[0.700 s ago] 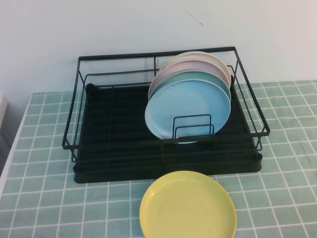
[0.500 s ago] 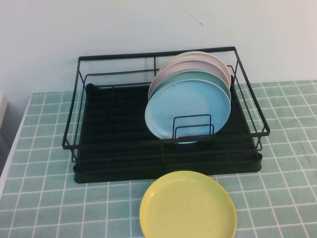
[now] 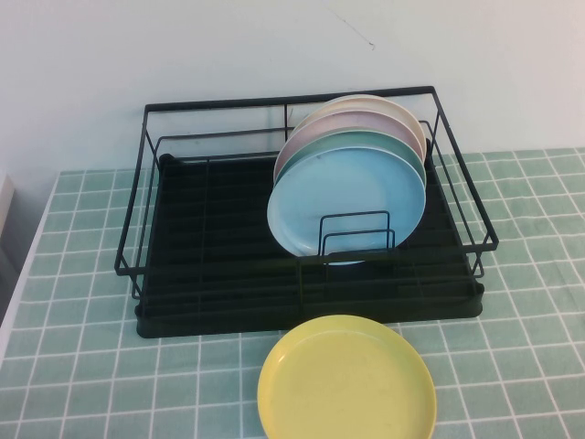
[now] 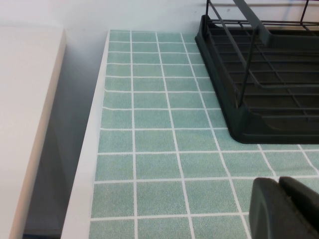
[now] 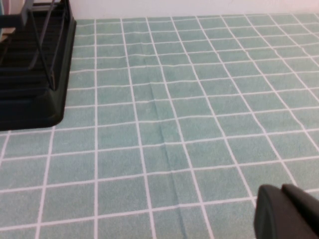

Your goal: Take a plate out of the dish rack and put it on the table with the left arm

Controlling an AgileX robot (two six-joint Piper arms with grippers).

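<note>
Only a dark corner of the left gripper [image 4: 284, 209] is seen in the left wrist view, held low above the table [image 4: 149, 119] near its left edge, just off a corner of the dish rack [image 4: 259, 84]; whether it is open or closed cannot be told. The right gripper [image 5: 289, 211] is likewise shown as a black edge above bare tiles, the rack's other end lying well apart from it, and its state cannot be told either. Neither arm is caught by the high camera.

In the high view, the plate [image 3: 347, 206], sky-blue and glossy, is seen standing on edge at the front of a row in the rack's right half, propped behind two upright wire dividers [image 3: 355, 236]. A mint-green plate [image 3: 366, 139], a pink plate [image 3: 315, 128] and a cream plate [image 3: 384, 102] are stacked upright behind it. A yellow plate [image 3: 347, 380] is laid flat on the tiles just in front of the rack.
</note>
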